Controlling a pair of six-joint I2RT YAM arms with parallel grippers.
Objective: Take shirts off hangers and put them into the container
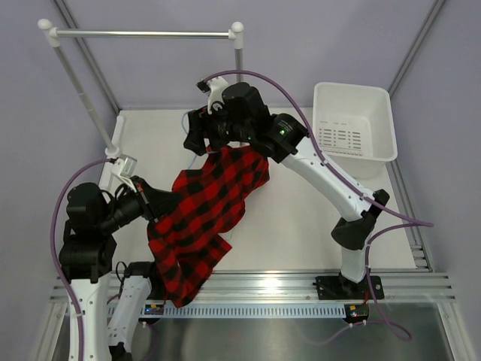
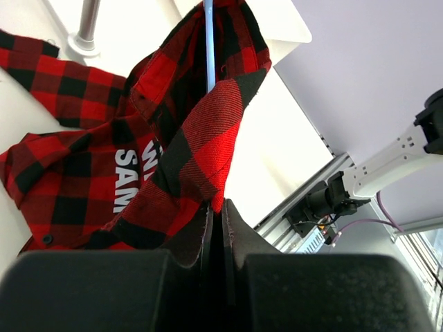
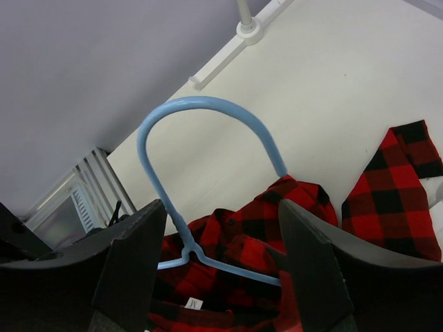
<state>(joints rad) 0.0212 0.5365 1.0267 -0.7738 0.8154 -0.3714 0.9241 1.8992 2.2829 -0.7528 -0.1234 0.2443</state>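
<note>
1. Left fingers (image 2: 242,238) closed tight on the shirt (image 1: 207,203) edge, nearest.
2. Shirt's far end sits on the hanger (image 3: 187,138), above the desk (image 1: 301,226).
3. Right fingers (image 3: 135,263) spread wide, straddling the hanger neck.
4. Container (image 1: 376,150) well right of the shirt; rack (image 1: 143,34) beyond.

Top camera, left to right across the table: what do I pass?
left gripper, shut on the shirt → shirt → container. The right gripper, open around the hanger hook, overlaps the shirt's far end in that view, so it is left out.
</note>
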